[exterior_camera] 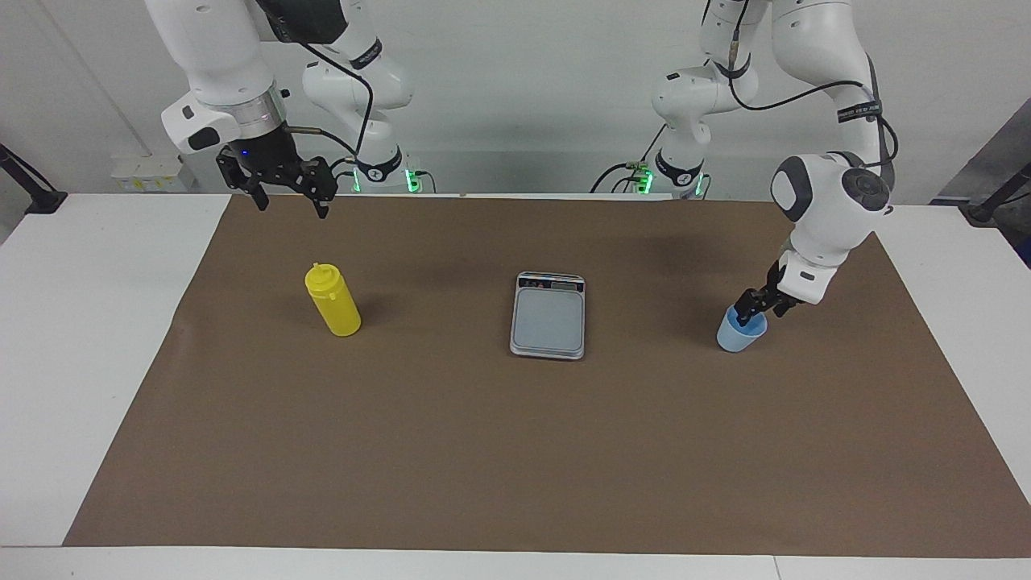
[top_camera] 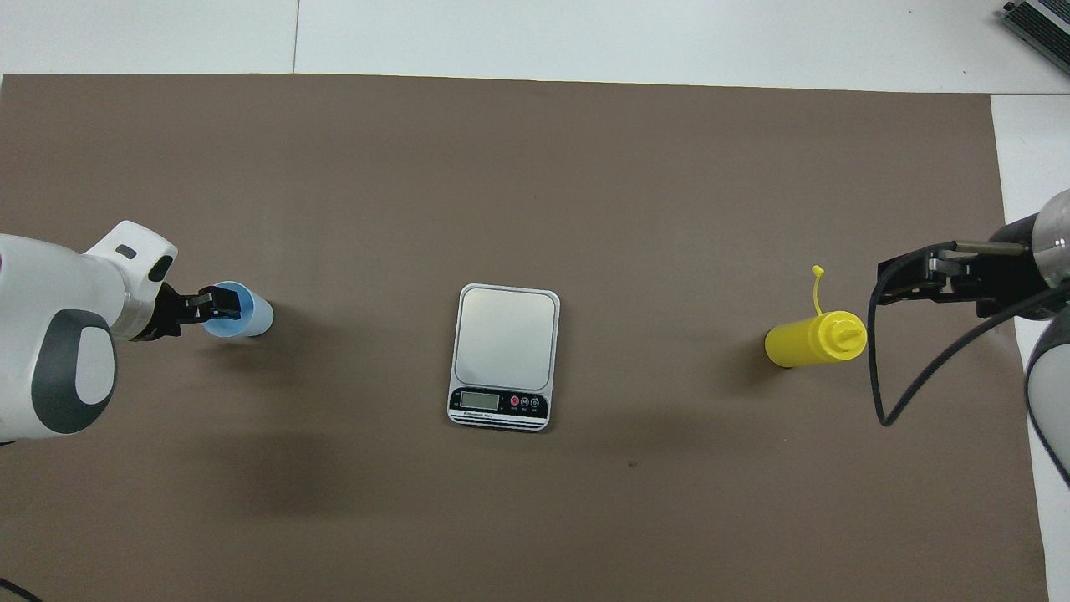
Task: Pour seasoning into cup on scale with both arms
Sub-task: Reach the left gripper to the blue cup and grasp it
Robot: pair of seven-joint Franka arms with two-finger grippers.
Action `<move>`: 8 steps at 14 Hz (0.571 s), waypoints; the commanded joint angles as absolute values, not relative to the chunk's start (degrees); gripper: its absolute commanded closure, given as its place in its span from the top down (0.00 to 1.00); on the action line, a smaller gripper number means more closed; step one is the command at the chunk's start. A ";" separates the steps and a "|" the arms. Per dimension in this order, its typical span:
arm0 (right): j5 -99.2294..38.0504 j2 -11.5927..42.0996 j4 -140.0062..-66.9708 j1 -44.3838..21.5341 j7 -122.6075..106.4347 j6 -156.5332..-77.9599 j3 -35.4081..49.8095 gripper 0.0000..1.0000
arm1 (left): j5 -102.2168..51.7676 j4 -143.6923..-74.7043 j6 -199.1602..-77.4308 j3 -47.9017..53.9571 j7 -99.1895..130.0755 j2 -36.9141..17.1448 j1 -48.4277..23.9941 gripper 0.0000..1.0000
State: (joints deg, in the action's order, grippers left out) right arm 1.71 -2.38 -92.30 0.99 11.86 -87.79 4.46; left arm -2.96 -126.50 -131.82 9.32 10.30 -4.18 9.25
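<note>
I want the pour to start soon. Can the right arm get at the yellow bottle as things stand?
Probably yes. The right gripper hangs open in the air, and the yellow bottle stands upright and alone on the brown mat, with nothing in the way.

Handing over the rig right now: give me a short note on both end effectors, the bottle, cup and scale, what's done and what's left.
Left end effector: down at the rim of the blue cup, one finger inside; grip not confirmed.
Right end effector: open, waiting in the air, nearer the robots than the yellow bottle.
Cup: on the brown mat, toward the left arm's end.
Scale: mid-table, plate bare.
Done: reach to cup.
Left: grasp cup, set it on scale, fetch bottle, pour.
</note>
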 commanded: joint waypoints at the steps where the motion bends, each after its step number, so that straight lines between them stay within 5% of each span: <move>1: 1.76 -3.60 -93.60 1.67 10.90 -87.71 4.83 1.00 | -3.34 -127.09 -133.42 9.23 10.99 -4.57 8.61 0.19; 2: 1.67 -3.60 -93.60 1.67 10.90 -87.71 4.75 1.00 | -3.34 -127.18 -133.33 9.23 10.73 -4.57 8.70 0.03; 3: 1.67 -3.60 -93.60 1.67 10.90 -87.71 4.83 1.00 | -3.34 -127.18 -133.24 9.23 10.55 -4.83 8.61 0.00; 8: 1.76 -3.60 -93.60 1.67 10.90 -87.71 4.75 1.00 | -3.25 -119.21 -125.19 9.32 10.28 -6.68 8.61 0.00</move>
State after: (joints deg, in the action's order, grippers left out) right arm 1.71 -2.38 -92.30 0.99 11.86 -87.79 4.46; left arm -2.98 -124.50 -130.06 9.64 10.30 -5.12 9.20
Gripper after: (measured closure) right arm 0.000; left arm 0.969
